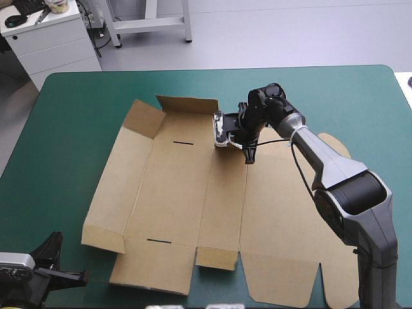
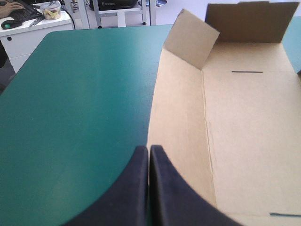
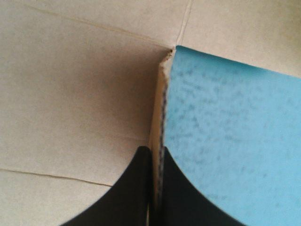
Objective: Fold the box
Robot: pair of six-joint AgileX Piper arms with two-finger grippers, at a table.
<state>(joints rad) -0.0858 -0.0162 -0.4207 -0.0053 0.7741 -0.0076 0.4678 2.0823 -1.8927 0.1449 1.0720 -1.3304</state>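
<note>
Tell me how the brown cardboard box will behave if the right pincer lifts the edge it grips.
Probably stiff within panels but hinging at creases: on the brown cardboard box far flaps stand up along folds. Likely light, one thin sheet. The right pincer grips a single edge, so the rest may sag or swing.

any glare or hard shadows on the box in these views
High view: even light, no glare, only faint shade on the box by its raised flaps. Left wrist view: soft sheen far out on the teal-green cover. Right wrist view: the box darkens near the right claw.
</note>
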